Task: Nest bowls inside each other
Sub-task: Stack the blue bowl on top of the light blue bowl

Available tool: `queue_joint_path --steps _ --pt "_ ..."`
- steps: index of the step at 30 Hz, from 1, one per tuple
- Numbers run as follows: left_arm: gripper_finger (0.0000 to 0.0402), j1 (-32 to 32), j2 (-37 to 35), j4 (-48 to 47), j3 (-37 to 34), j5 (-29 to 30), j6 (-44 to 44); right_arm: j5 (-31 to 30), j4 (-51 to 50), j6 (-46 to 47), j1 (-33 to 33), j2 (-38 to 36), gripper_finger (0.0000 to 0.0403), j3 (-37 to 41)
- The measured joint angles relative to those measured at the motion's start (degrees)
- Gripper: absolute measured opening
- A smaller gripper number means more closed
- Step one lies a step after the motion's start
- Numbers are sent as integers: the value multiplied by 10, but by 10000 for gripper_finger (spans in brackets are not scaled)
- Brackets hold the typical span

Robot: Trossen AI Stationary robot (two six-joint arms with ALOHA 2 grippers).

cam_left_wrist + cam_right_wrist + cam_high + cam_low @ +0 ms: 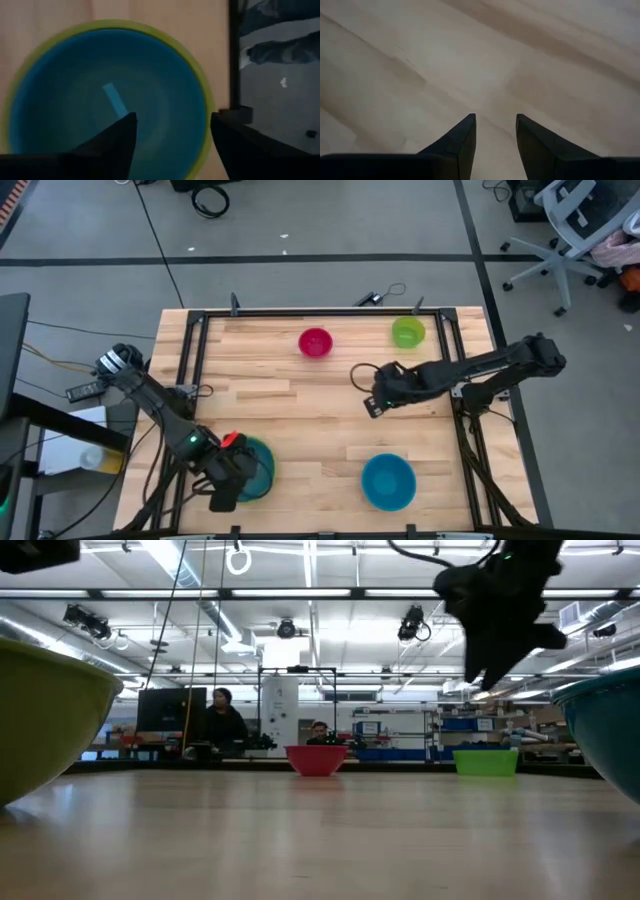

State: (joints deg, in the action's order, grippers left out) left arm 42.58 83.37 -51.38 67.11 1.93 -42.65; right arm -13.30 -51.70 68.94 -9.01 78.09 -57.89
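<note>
A medium blue bowl [100, 100] sits nested inside the large yellow-green bowl [201, 80] at the table's near left [262, 462]. My left gripper [172, 132] hangs open just above them, one finger over the blue bowl's inside and the other outside the rims, touching neither. A light blue bowl [388, 482] stands near the front edge at the right. The small magenta-red bowl [315, 342] and the small lime green bowl [408, 332] stand near the far edge. My right gripper [375, 402] hangs open over bare wood [495, 120], right of the middle.
A black metal frame [300, 312] runs along the table's far edge and down both sides. Bare wood lies in the table's middle. In the low view, people sit at desks in the room beyond the table [225, 715].
</note>
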Motion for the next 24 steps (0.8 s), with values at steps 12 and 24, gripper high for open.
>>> queue_joint_path --steps 12,24 --pt "254 -102 -93 -7 0 121 18 130 -31 72 -157 0 145 0" --pt "254 -199 -89 68 0 115 102 170 36 71 -245 105 145 0"
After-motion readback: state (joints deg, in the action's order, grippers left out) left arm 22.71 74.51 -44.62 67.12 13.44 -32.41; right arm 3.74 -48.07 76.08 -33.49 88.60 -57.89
